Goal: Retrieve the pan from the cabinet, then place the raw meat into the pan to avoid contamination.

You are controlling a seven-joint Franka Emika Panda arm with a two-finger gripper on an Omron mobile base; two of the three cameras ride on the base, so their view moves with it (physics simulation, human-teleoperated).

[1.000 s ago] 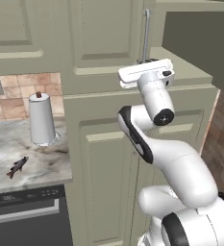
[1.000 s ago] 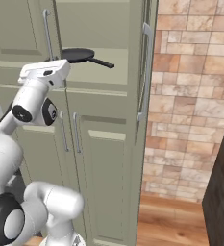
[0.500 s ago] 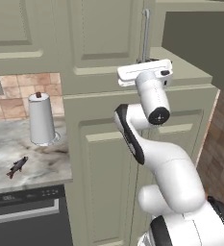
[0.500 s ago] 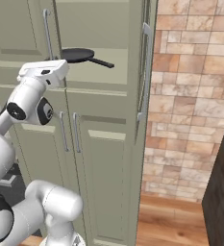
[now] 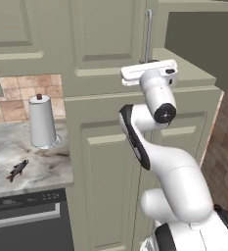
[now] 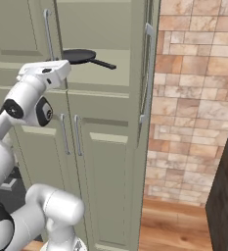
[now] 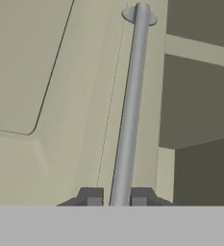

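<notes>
The tall sage-green cabinet (image 5: 110, 44) has its right door (image 6: 147, 73) swung wide, edge-on in the right base view. On the shelf inside lies the dark round pan (image 6: 79, 55), its thin handle pointing right. My gripper (image 7: 117, 196) is shut on the long silver bar handle (image 7: 130, 105) of the left door, one fingertip on each side of the bar. In the left base view the gripper (image 5: 147, 67) sits at the foot of that bar handle (image 5: 148, 34). The raw meat, a tiny dark fish (image 5: 17, 169), lies on the marble counter (image 5: 47, 171) at the left.
A paper-towel roll (image 5: 42, 122) stands on the counter behind the fish. A dark dishwasher front (image 5: 27, 220) sits below the counter. Lower cabinet doors with short handles (image 6: 69, 135) are beneath the shelf. A brick wall (image 6: 193, 98) rises at the right.
My hand stays on the bar handle at nearly the same spot. The arm's lower links have shifted slightly; pan and fish have not moved.
</notes>
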